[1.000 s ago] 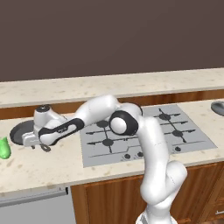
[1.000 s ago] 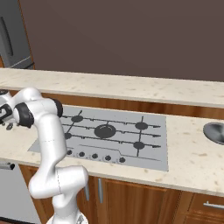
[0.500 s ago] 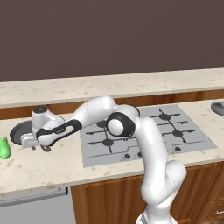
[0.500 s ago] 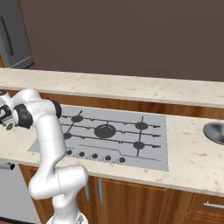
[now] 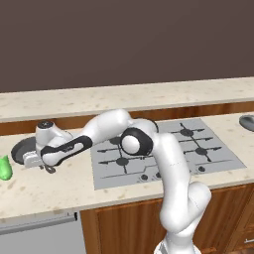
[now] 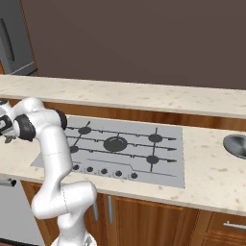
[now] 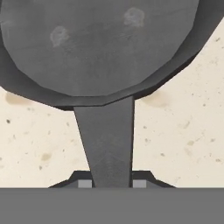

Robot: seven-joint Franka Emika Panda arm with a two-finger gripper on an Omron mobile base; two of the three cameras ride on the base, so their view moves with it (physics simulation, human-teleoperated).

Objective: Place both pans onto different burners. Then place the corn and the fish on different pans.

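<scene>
The claw (image 7: 109, 183) is clenched on the long handle of the black skillet (image 7: 96, 48), one finger against each side. The skillet (image 5: 22, 149) sits on the speckled tabletop (image 5: 54, 186), left of the hob (image 5: 168, 151), with the green corn (image 5: 4, 168) nearby.

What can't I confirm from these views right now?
- Black pan: left base view, the hand covers much of it.
- Corn: cut by the left edge.
- Silver pan: cut by the right edge.
- Gripper: hand view, fingertips barely show beside the handle.
</scene>
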